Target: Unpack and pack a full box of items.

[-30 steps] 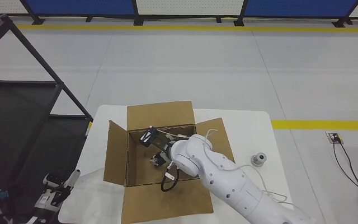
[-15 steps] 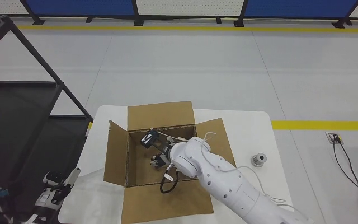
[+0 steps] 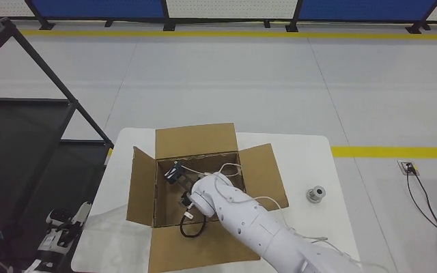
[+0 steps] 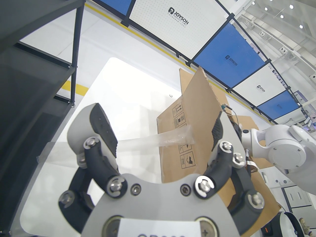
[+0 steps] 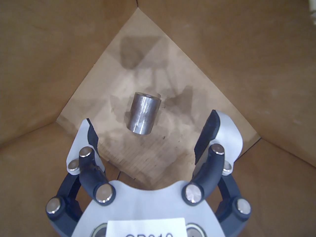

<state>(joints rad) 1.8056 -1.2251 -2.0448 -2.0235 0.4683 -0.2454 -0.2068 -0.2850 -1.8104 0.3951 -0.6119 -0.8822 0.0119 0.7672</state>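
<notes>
The brown cardboard box [image 3: 194,141] stands on the white desk [image 3: 300,147] with all four flaps folded outward. The right arm [image 3: 239,205] goes down into it from above. Inside, a short steel cylinder [image 5: 144,113] lies on its side on the pale floor of the box, out in the open and away from the walls; one end face has a small hole.

The right gripper [image 5: 151,125] hangs over this cylinder with its jaws spread wide and nothing held. In the right wrist view one finger sits on each side of the cylinder, and neither touches it.

On the desk to the right of the box, well apart from it, stands a small grey metal spool-shaped part [image 3: 315,194].

The left gripper [image 4: 160,127] is off the left edge of the desk, facing the box's outer wall. It too is wide open and grips nothing. Beyond its fingers a clear plastic bag [image 4: 172,138] lies across the desk and reaches to the box's side — whether it touches the cardboard is hard to tell.
</notes>
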